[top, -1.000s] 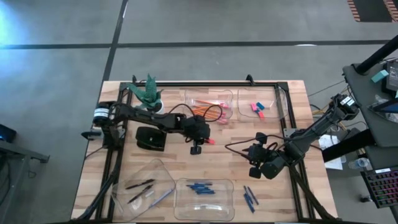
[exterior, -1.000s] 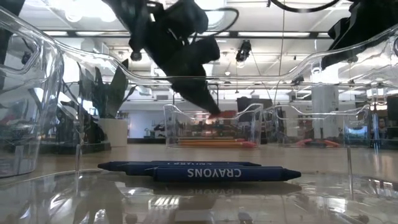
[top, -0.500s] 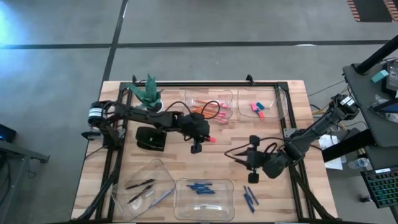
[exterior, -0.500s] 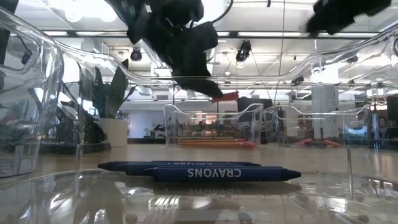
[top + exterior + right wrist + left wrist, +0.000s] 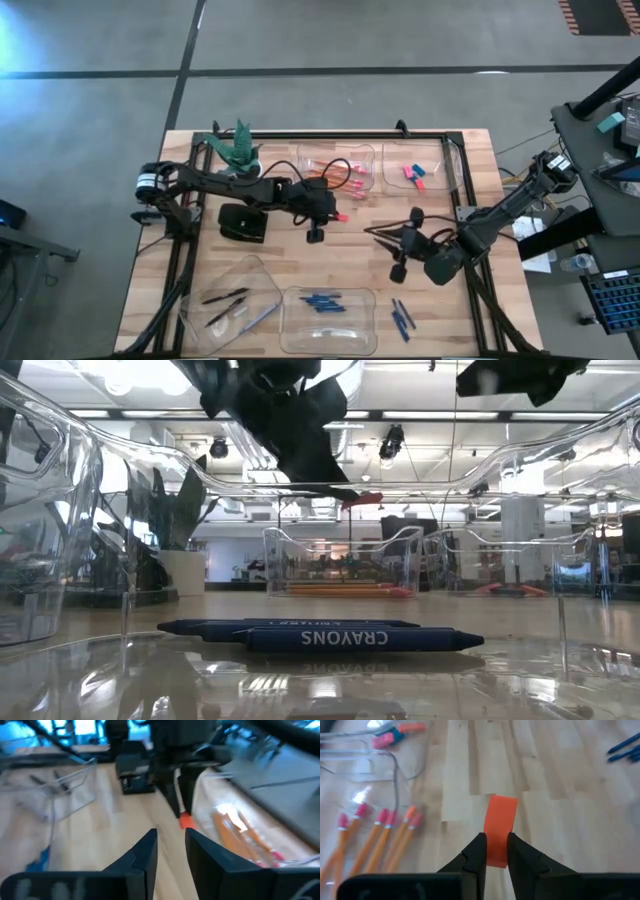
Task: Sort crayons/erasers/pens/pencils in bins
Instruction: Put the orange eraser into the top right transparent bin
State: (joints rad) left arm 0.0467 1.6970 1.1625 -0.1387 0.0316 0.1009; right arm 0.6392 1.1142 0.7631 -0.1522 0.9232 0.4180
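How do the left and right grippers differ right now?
The left gripper is shut on a red eraser; the right gripper holds nothing, its fingers apart with bare table between them. The left gripper hangs near the pencil bin; the right gripper hangs farther right, above bare table. Both hang above the table, touching nothing on it.

Left arm reaches from the table's left edge toward centre, wrist tilted down. Left gripper is raised off the table, fingers clamped on a red eraser that sticks out past the tips. Right arm comes in from the table's right edge, elbow bent. Right gripper hangs above the table right of centre, jaws slightly apart, nothing between them.
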